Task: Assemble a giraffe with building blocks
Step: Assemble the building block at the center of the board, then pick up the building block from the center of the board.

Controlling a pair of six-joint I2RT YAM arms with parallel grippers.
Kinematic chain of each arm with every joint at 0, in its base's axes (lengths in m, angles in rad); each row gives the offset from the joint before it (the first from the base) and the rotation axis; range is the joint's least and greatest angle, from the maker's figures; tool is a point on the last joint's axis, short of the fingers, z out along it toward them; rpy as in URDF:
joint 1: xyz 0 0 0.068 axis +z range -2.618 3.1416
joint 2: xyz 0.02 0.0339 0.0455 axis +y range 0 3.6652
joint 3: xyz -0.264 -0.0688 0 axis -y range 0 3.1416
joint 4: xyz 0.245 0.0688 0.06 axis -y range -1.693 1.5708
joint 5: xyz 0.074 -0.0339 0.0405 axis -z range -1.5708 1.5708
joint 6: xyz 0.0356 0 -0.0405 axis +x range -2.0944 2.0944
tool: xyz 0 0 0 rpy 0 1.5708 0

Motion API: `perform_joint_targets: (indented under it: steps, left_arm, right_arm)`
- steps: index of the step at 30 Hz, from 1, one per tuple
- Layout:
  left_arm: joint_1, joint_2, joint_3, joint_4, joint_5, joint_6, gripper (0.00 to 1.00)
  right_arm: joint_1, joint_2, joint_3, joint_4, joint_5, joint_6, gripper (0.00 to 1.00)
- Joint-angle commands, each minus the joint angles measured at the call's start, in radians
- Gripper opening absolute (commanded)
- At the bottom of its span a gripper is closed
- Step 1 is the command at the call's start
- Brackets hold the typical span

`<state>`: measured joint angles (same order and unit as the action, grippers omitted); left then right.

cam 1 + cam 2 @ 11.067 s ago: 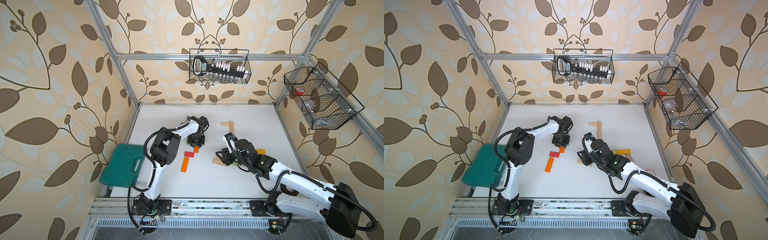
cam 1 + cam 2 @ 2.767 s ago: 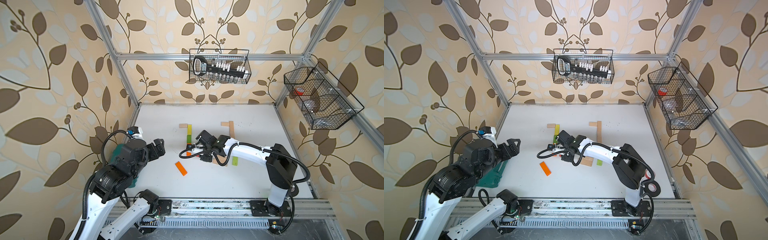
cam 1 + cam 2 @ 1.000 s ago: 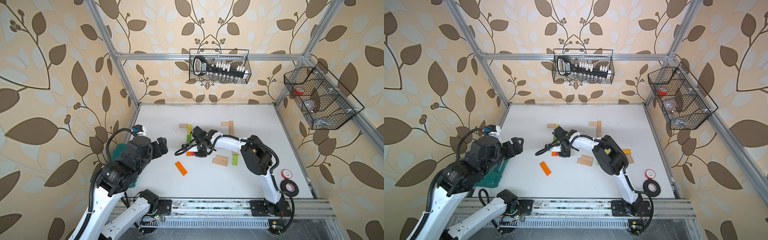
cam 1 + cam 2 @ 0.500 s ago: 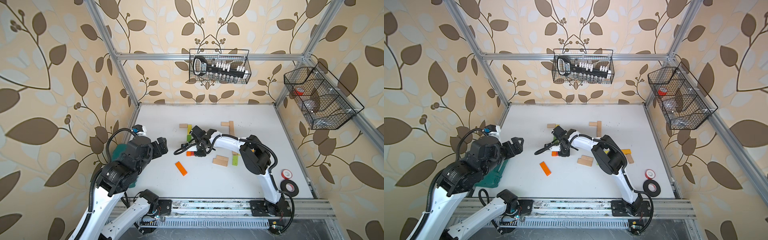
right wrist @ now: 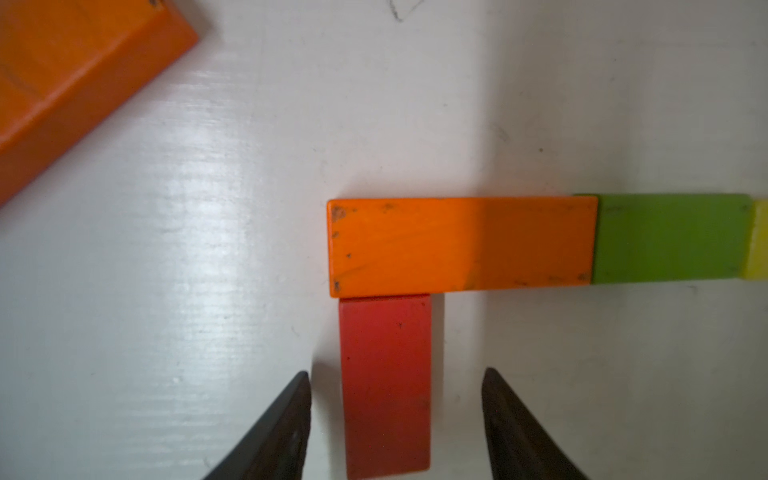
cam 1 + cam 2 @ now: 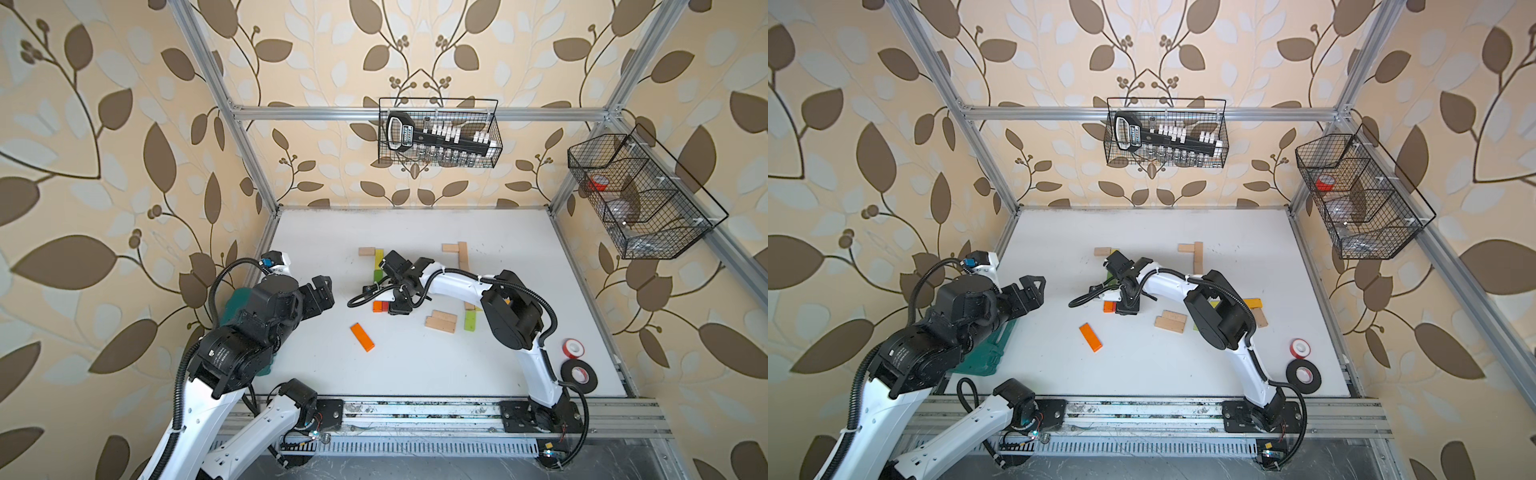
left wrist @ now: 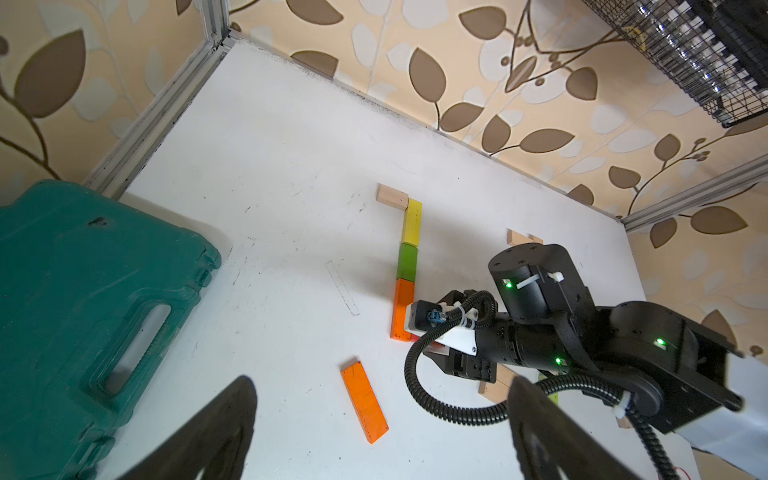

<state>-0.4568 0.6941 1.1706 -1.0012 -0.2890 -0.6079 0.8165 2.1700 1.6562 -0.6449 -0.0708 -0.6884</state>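
Observation:
The building blocks form a flat row on the white table: pale wood (image 7: 392,197), yellow (image 7: 412,222), green (image 7: 407,262), then orange (image 5: 461,247). A short red block (image 5: 384,386) lies square against the orange one's end. My right gripper (image 5: 397,399) is open astride the red block, with a gap on each side. It hovers low over that spot in both top views (image 6: 399,307). A loose orange block (image 6: 362,337) lies nearer the front. My left gripper (image 6: 320,291) hangs open and empty above the table's left side.
Two pale blocks (image 6: 441,321) and a green one (image 6: 470,321) lie right of the row. A pale L of blocks (image 6: 462,255) sits farther back. The dark green case (image 7: 83,311) is at the left edge. Tape rolls (image 6: 574,348) (image 6: 579,375) are front right. Wire baskets hang on the walls.
My right gripper's jaws have spread apart and let go of the red block, which stays flat against the orange one. The left arm has risen and moved aside.

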Motion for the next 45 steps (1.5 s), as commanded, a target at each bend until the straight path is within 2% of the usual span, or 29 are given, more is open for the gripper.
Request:
perform_joint_targets:
  steps: [1, 7, 10, 12, 13, 18, 23, 28, 36, 45]
  left_arm:
    - [0.004, -0.013, 0.005, -0.008, -0.024, -0.004, 0.94]
    - [0.004, -0.018, 0.008, -0.011, -0.010, -0.010, 0.94]
    - [0.004, -0.019, 0.005, -0.011, 0.000, -0.014, 0.94]
    - [0.004, -0.018, 0.002, -0.011, 0.007, -0.016, 0.94]
    - [0.004, -0.018, 0.001, -0.010, 0.011, -0.018, 0.94]
    - [0.004, -0.011, -0.018, 0.008, 0.037, -0.027, 0.93]
    - [0.004, -0.005, -0.043, 0.036, 0.076, -0.031, 0.92]
    - [0.004, 0.004, -0.053, 0.045, 0.094, -0.035, 0.92]
    - [0.004, 0.004, -0.068, 0.052, 0.099, -0.043, 0.91]
    - [0.004, 0.010, -0.065, 0.053, 0.094, -0.034, 0.91]
  right_arm:
    - [-0.004, -0.131, -0.029, 0.027, 0.028, 0.091, 0.63]
    - [-0.025, -0.221, 0.007, 0.010, 0.169, 0.427, 0.63]
    - [-0.025, -0.272, -0.021, 0.009, 0.262, 0.607, 0.59]
    - [-0.025, -0.304, -0.035, -0.006, 0.370, 0.799, 0.55]
    - [-0.026, -0.316, -0.042, -0.018, 0.387, 0.865, 0.54]
    - [0.008, -0.451, -0.226, 0.010, 0.503, 1.215, 0.55]
    - [0.028, -0.526, -0.398, 0.044, 0.568, 1.476, 0.57]
    - [0.033, -0.500, -0.465, 0.024, 0.565, 1.642, 0.59]
    - [0.049, -0.394, -0.462, -0.102, 0.580, 1.868, 0.61]
    - [0.029, -0.330, -0.483, -0.095, 0.541, 1.915, 0.69]
